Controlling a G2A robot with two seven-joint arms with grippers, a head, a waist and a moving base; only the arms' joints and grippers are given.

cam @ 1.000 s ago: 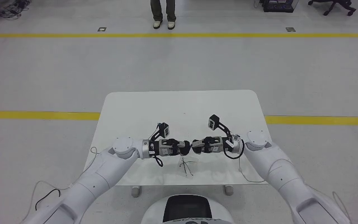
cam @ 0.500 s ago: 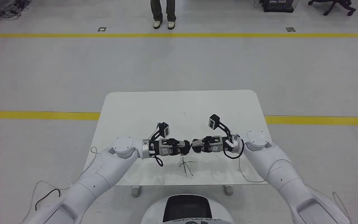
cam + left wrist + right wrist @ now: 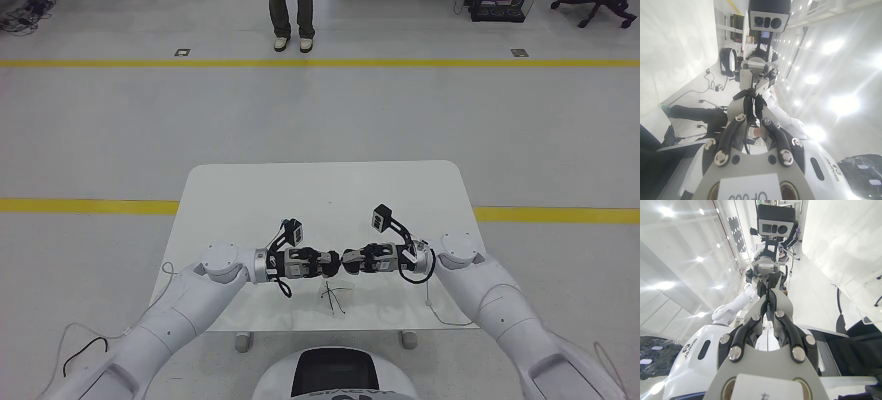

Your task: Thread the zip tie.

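Black and thin, the zip tie (image 3: 745,140) shows in the left wrist view as a fine strap running out from between the fingers of the left hand (image 3: 752,107) straight toward the right hand (image 3: 769,301) facing it. Its long axis follows the line joining the two hands, so it points sideways across the white tabletop (image 3: 250,200), from the robot's left to its right, roughly level with the surface. Which end is the head is too small to tell.

Both hands are held above the front half of the tabletop, tip to tip and almost touching. The left hand's fingers are drawn in around the strap, with only a narrow gap between the dark pads. The right hand's fingers are pressed together on the strap's far part. From above, the two hands hide the strap where they meet.

Thin dark strands (image 3: 333,296) cross on the tabletop just on the robot's side of the hands. What they are cannot be made out.
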